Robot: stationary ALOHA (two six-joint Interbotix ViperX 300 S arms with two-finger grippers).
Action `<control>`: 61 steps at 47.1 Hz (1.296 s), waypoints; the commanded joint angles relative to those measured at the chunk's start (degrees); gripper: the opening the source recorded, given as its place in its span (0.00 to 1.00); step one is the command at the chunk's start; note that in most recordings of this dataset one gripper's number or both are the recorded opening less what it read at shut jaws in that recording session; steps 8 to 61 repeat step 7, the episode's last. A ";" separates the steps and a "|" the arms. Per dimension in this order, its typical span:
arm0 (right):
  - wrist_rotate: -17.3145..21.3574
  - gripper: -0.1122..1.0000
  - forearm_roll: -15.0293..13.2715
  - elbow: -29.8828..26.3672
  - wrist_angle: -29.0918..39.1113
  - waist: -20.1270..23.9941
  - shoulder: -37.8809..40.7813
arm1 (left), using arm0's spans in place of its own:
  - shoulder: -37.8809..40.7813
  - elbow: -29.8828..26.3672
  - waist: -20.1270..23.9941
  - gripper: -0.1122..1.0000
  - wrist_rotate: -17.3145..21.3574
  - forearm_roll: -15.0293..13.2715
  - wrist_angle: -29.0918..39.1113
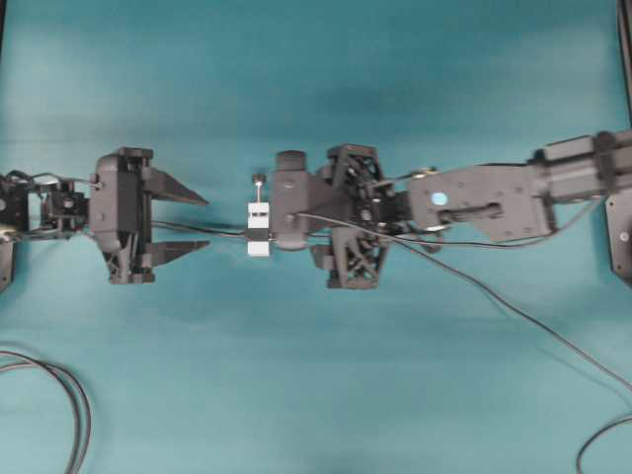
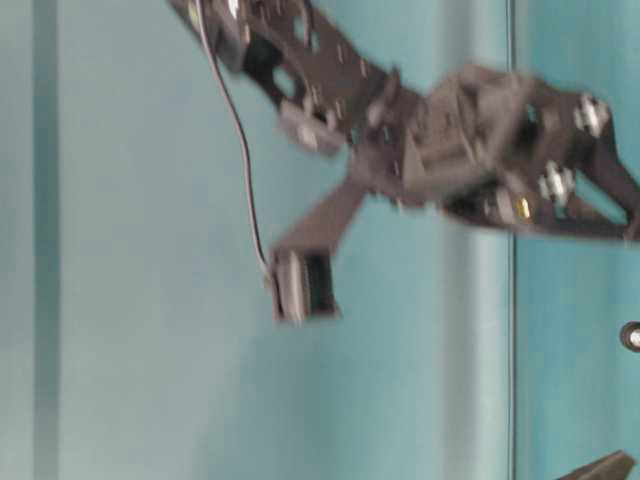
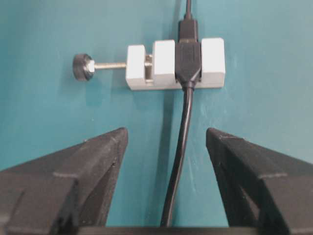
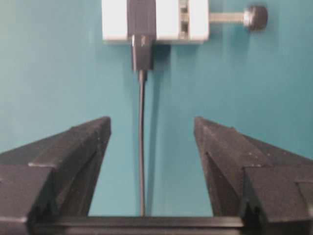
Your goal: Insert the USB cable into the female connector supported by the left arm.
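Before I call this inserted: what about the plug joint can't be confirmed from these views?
- Both wrist views: the metal tip of the USB cable is hidden inside the female connector, so seating depth is unknown.
- Right wrist view: the connector's far side is cut off by the top edge.
- Overhead view: the joint is too small to judge.
- Table-level view: the joint is out of view.

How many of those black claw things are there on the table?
2. The left tool sits left of the white block, open; the right tool, open, is just right of the block.

White female connector flat on teal table, USB cable plugged in, knob sideways.
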 commanded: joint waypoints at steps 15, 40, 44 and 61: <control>2.11 0.73 -0.18 8.35 -8.88 -1.23 -9.76 | -5.80 0.44 0.26 0.74 -0.35 -0.09 1.23; 2.11 0.73 -0.18 8.35 -8.88 -1.23 -9.76 | -5.80 0.44 0.26 0.74 -0.35 -0.09 1.23; 2.11 0.73 -0.18 8.35 -8.88 -1.23 -9.76 | -5.80 0.44 0.26 0.74 -0.35 -0.09 1.23; 2.11 0.73 -0.18 8.35 -8.88 -1.23 -9.76 | -5.80 0.44 0.26 0.74 -0.35 -0.09 1.23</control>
